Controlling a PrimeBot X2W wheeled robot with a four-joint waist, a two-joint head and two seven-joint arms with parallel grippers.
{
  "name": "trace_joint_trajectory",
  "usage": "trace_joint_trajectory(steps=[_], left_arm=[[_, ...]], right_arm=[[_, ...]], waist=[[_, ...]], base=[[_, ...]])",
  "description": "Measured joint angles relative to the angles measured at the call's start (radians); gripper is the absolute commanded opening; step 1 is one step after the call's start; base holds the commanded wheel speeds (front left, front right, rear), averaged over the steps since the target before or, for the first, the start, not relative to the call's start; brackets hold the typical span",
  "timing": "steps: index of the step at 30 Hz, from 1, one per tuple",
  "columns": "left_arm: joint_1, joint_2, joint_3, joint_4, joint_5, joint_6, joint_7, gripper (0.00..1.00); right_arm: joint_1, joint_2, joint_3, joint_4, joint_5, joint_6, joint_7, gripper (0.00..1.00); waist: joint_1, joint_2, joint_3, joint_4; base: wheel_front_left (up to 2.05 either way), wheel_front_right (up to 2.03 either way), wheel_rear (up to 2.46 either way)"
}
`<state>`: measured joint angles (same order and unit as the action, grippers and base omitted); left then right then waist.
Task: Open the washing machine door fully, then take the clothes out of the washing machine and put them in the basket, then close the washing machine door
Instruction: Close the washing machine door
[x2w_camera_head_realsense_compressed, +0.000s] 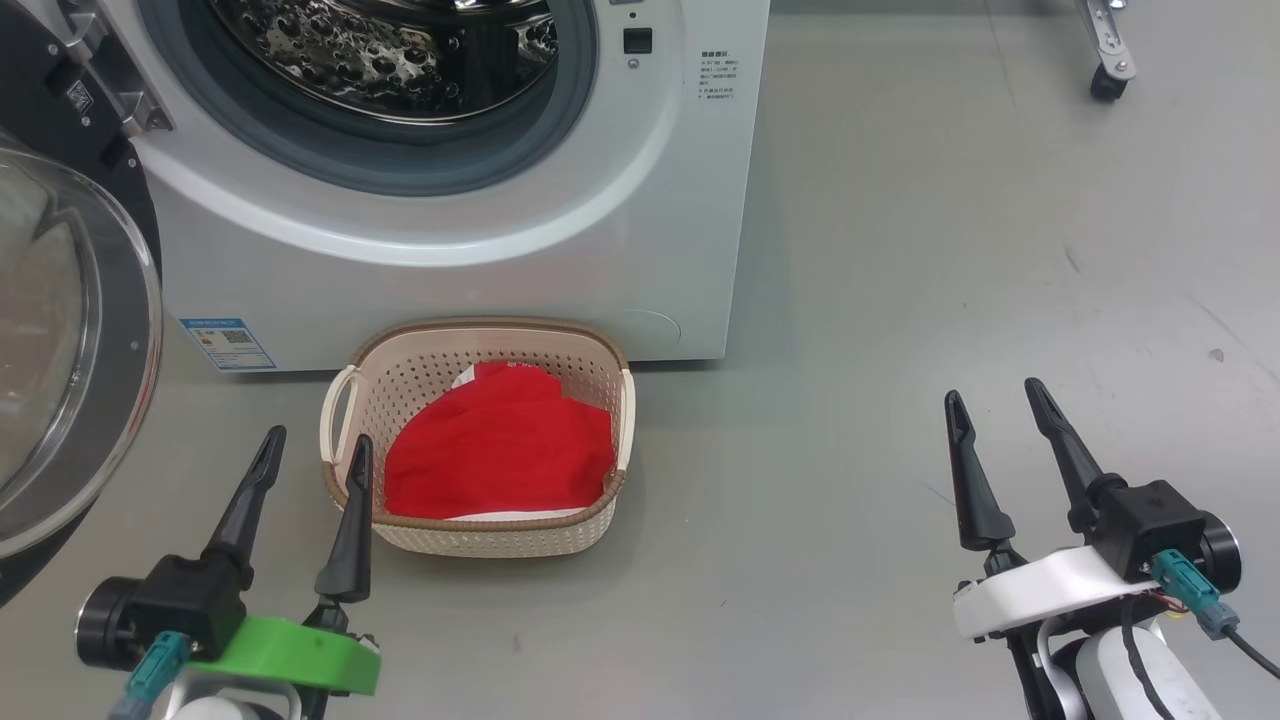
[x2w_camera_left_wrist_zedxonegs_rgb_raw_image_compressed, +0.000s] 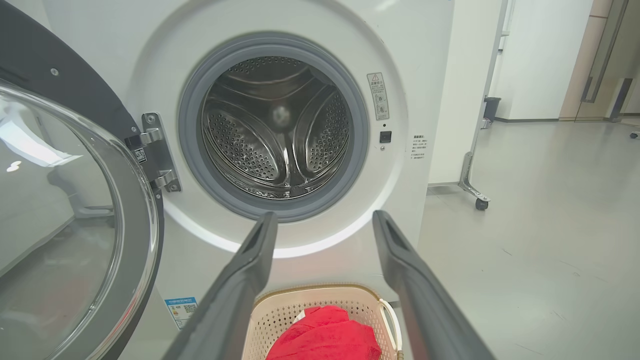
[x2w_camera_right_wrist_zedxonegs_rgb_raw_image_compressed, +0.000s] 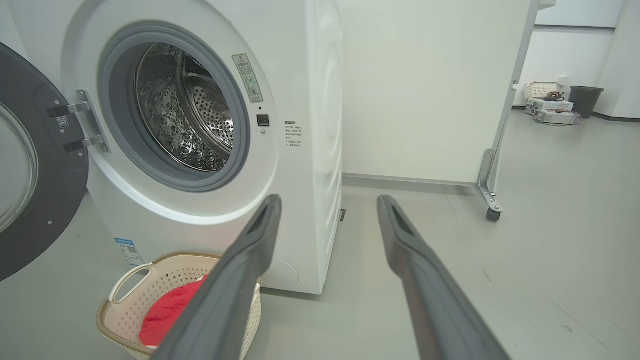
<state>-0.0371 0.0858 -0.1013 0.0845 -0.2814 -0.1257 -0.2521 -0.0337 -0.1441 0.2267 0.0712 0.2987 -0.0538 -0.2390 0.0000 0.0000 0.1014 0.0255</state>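
1. Both pincers are empty, fingers spread wide. My left pincer (x2w_camera_head_realsense_compressed: 318, 436) hovers just beside the basket (x2w_camera_head_realsense_compressed: 480, 328), at its 8 o'clock in the head view. My right pincer (x2w_camera_head_realsense_compressed: 993, 390) hangs well apart from it, out at its 3 o'clock over bare floor (x2w_camera_head_realsense_compressed: 850, 300).
2. Opening: the door (x2w_camera_head_realsense_compressed: 60, 350) is swung wide on its hinge at the 9 o'clock side of the washer (x2w_camera_head_realsense_compressed: 450, 240). I count that step as done.
3. Unloading: the drum (x2w_camera_left_wrist_zedxonegs_rgb_raw_image_compressed: 275, 130) shows nothing but bare perforated steel in both wrist views. I can see no fabric in the part I can look into, so I judge it emptied.
4. Loading: the clothes (x2w_camera_head_realsense_compressed: 500, 450) lie as a red heap with a white edge inside the basket. The basket sits on the floor at 6 o'clock below the drum opening, close against the washer's front.
5. Left to do: only closing the door, as I read it. The door lies on my left pincer's side, so that arm looks the better placed to push it shut.
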Motion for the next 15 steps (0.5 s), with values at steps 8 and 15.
trace_joint_trajectory(steps=[8, 15], left_arm=[[0.002, -0.001, 0.0, 0.004, 0.0, 0.0, 0.0, 1.0], [0.006, -0.008, -0.023, 0.016, -0.009, 0.0, 0.0, 1.0]], right_arm=[[0.0, 0.0, 0.002, 0.003, 0.001, 0.001, 0.0, 1.0], [0.003, -0.003, 0.0, -0.002, 0.008, 0.002, 0.0, 1.0]], waist=[[0.0, 0.0, -0.011, 0.002], [0.0, 0.0, -0.014, 0.027]], base=[[0.0, 0.0, 0.0], [0.0, 0.0, 0.0]])
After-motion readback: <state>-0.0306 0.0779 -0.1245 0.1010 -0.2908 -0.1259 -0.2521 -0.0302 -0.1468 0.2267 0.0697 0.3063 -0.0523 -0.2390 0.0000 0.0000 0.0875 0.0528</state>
